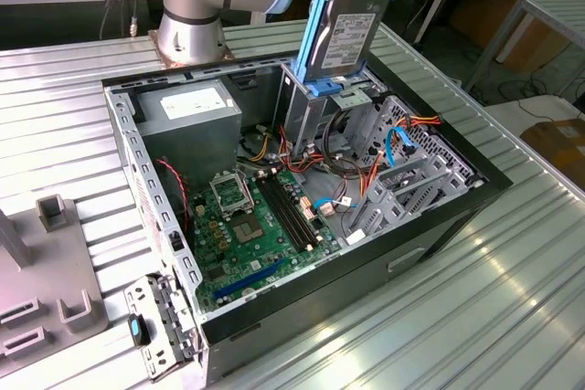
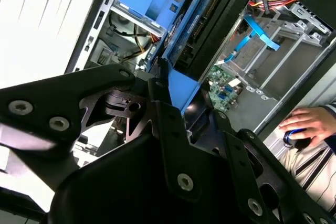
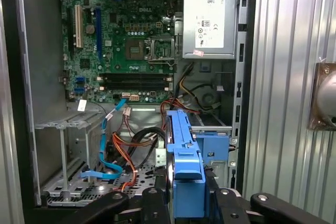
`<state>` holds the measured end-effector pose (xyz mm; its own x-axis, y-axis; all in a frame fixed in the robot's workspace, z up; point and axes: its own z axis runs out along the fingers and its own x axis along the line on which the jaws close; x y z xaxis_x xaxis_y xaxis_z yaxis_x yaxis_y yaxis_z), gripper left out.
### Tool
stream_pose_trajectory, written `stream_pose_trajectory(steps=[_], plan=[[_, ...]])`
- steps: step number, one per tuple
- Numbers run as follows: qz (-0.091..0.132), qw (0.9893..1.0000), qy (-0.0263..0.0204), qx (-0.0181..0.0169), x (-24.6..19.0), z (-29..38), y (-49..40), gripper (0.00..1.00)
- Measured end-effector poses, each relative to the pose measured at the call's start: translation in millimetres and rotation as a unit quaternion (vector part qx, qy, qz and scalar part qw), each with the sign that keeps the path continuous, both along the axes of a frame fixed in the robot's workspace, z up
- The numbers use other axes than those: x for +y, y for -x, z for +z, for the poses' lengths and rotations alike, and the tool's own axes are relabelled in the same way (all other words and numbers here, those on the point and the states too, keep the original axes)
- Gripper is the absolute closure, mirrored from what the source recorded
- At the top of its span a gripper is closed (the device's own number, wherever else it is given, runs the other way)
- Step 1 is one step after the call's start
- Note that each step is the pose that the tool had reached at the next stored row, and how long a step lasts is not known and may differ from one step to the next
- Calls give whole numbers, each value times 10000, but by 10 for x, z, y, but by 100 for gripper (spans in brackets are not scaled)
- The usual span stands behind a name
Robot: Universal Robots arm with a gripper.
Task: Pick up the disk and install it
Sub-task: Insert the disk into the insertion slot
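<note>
Disk in tool, above drive cage inside open case.

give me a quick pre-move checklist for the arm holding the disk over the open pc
1. Grip on the disk: ok. The fingers clamp its blue rail end in the first wrist view.
2. Disk over the drive cage: ok. In the exterior view its lower end is at the cage's top.
3. Disk lined up with the cage slot: cannot tell.
4. Orange cables clear of the cage: cannot tell. They lie close beside it.
5. Person's hand out of the case: ok. It rests outside the case wall.
</note>
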<state>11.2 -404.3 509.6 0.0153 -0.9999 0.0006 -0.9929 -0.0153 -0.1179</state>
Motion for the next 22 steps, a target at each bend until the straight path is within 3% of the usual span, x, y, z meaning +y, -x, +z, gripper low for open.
stream_pose_trajectory(steps=[1,5,6,9,12,14,16,18,20,22], plan=[[0,10000,0,0,-23,0,0,64],[0,10000,2,0,-206,0,-1,64],[0,10000,2,0,-277,0,-1,64],[0,10000,5,-10,-393,0,-1,64],[0,10000,5,-89,-488,-3,0,64],[0,9999,4,-126,-540,-5,0,64],[0,9999,5,-142,-581,-5,1,64],[0,9999,5,-169,-679,-6,1,64],[-1,9998,5,-185,-807,-6,1,64],[0,9998,5,-189,-872,-6,1,64]])
